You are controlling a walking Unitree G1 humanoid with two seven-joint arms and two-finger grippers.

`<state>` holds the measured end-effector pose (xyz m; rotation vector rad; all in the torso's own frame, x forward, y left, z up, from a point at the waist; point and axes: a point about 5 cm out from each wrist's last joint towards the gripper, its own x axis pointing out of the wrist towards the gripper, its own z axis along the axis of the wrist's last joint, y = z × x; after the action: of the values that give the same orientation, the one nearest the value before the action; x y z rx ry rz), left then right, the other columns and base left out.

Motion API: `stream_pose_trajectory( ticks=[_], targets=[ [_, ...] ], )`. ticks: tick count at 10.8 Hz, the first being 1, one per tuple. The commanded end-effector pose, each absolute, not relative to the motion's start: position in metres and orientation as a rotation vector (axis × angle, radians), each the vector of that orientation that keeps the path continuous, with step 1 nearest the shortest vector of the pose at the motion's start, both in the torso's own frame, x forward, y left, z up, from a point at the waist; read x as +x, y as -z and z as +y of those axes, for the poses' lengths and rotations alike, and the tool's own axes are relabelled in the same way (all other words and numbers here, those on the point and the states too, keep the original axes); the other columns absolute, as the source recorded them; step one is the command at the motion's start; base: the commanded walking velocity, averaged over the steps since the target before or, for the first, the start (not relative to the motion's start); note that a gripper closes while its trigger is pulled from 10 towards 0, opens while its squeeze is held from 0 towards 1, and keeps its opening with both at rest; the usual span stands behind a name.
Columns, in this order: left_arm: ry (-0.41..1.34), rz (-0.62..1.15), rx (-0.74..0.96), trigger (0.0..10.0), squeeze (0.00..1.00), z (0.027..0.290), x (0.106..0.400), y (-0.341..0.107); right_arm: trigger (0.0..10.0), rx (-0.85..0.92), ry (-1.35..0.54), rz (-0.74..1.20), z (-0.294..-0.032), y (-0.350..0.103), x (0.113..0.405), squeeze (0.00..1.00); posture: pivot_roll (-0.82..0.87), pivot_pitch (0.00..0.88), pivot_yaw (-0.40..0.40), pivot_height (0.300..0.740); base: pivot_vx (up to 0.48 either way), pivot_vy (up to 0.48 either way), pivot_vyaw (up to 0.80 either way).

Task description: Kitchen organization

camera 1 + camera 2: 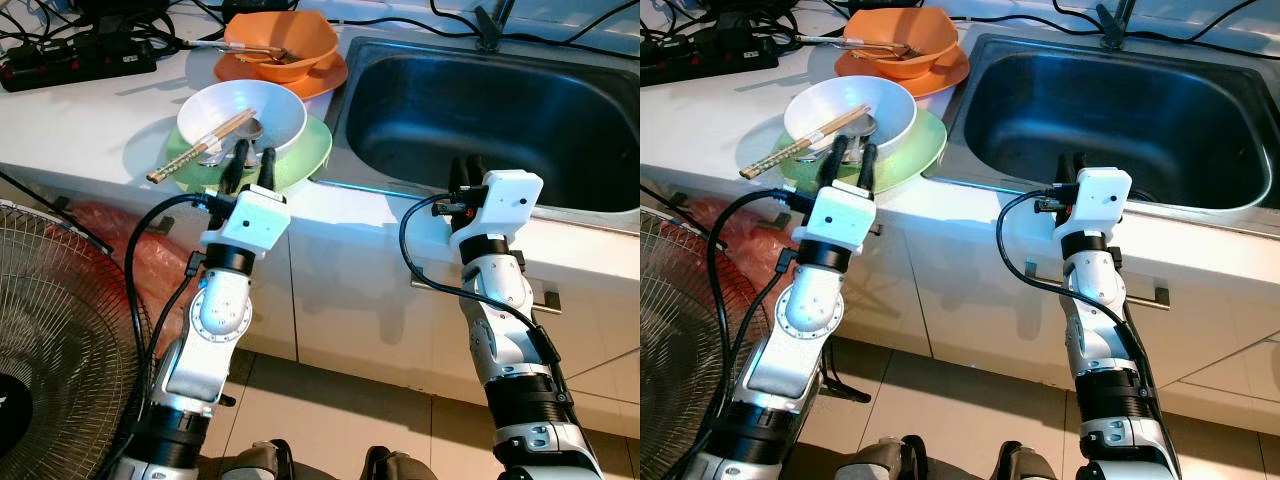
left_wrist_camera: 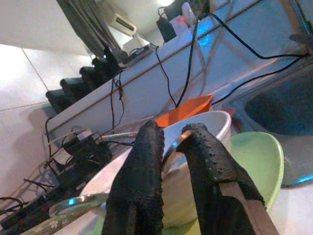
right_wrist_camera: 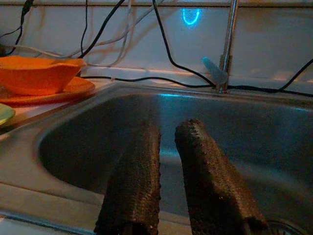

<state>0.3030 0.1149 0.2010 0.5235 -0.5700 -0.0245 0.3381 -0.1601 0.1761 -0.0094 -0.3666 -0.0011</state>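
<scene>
White bowl (image 1: 245,115) at left pincer (image 1: 250,160), seemingly unlabelled

White countertop (image 1: 90,120) across the upper frame, stainless steel sink (image 1: 560,110) set into it at 1 o'clock, faucet (image 3: 227,46) rising behind it against a pale wall. Black power strip (image 1: 75,62) with tangled black cables at 11 o'clock. White cabinet fronts (image 1: 350,300) below the counter. Beige tiled floor (image 1: 330,420) at 6 o'clock. Wire fan guard (image 1: 55,330) at 8 o'clock.
</scene>
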Motion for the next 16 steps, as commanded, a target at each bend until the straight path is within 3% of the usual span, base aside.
stream_pose_trajectory(
  ticks=[1, 6, 11, 12, 14, 16],
  targets=[
    [0.023, -0.573, 0.527, 0.0, 0.00, 0.114, 0.303, -0.201, 10.0, 0.005, 0.008, -0.374, -0.162, -0.177, 0.337, 0.00, 0.04, 0.156, 0.006, 0.740, 0.000, 0.000, 0.00],
    [0.055, -0.608, 0.514, 0.0, 0.00, 0.109, 0.301, -0.205, 10.0, 0.007, 0.008, -0.375, -0.162, -0.177, 0.337, 0.00, 0.04, 0.159, 0.004, 0.740, 0.000, 0.000, 0.00],
    [0.221, -0.735, 0.416, 0.0, 0.00, 0.079, 0.295, -0.231, 10.0, 0.009, 0.010, -0.374, -0.161, -0.177, 0.337, 0.00, 0.05, 0.162, 0.005, 0.740, 0.000, 0.000, 0.00],
    [0.202, -0.774, 0.436, 10.0, 0.00, 0.078, 0.295, -0.240, 10.0, 0.009, 0.011, -0.374, -0.161, -0.177, 0.337, 0.00, 0.04, 0.163, 0.006, 0.740, 0.000, 0.000, 0.00],
    [0.179, -0.897, 0.528, 10.0, 0.00, 0.075, 0.293, -0.266, 10.0, 0.014, 0.009, -0.375, -0.160, -0.176, 0.338, 0.00, 0.05, 0.160, 0.005, 0.740, 0.000, 0.000, 0.00],
    [0.245, -0.897, 0.462, 10.0, 0.00, 0.066, 0.297, -0.271, 10.0, 0.016, 0.011, -0.374, -0.160, -0.176, 0.338, 0.00, 0.05, 0.158, 0.007, 0.740, 0.000, 0.000, 0.00]
  ],
)
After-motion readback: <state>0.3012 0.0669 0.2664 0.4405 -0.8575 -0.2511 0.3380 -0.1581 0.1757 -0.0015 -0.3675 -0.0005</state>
